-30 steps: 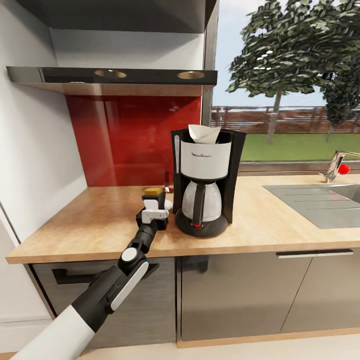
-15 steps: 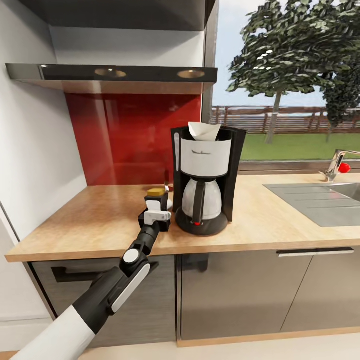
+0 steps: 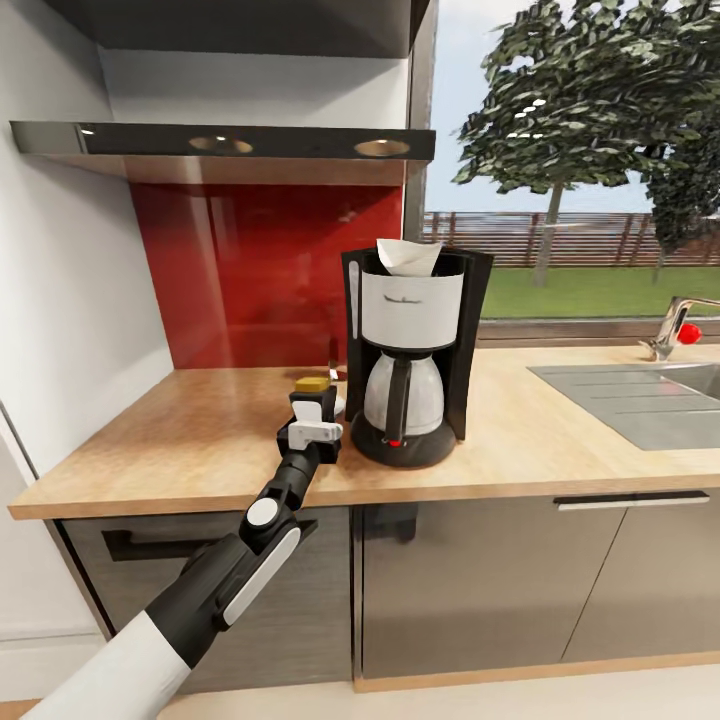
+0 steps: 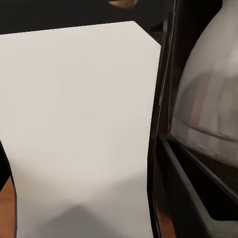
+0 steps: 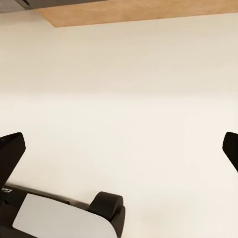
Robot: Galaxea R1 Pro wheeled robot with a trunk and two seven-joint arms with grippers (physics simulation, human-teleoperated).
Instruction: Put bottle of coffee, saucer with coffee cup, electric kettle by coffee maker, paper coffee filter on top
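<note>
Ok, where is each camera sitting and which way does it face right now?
Head: high on the robot, facing the countertop and coffee maker; left arm and left hand show.
Left wrist: along the left hand, close against the coffee maker's carafe.
Right wrist: aimed at pale floor; right hand fingertips show.
Head and left wrist share the coffee maker.

White surface (image 4: 79,129) beside glass carafe (image 4: 210,99).

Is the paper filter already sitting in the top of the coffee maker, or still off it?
In place: the white paper filter stands upright in the open top of the coffee maker, its cone poking above the rim.
</note>
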